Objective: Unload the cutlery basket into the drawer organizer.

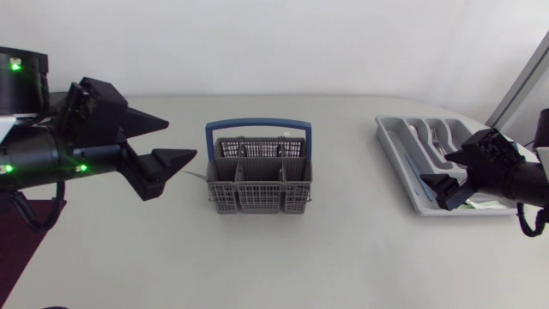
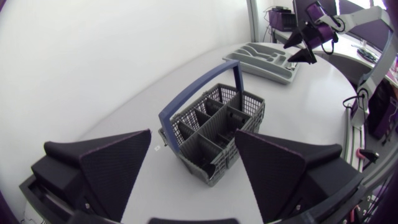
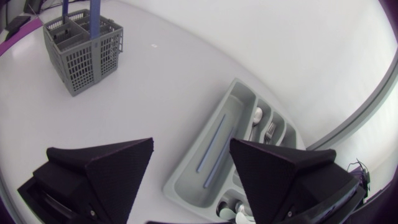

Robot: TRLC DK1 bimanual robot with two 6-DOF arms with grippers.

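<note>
Near the middle of the desk (image 1: 343, 249) the grey cutlery basket (image 1: 259, 180) stands upright, blue handle raised; the left tool (image 1: 174, 141) hangs just beside it, fingers spread, holding nothing; the drawer organizer (image 1: 401, 154) lies well apart toward the right, a fork (image 3: 270, 130) and spoon (image 3: 257, 114) in its narrow compartments; the right tool (image 1: 437, 169) hovers over one end of it, likewise spread and empty.

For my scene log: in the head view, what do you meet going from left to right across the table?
Left pincer, open → cutlery basket → drawer organizer.
</note>
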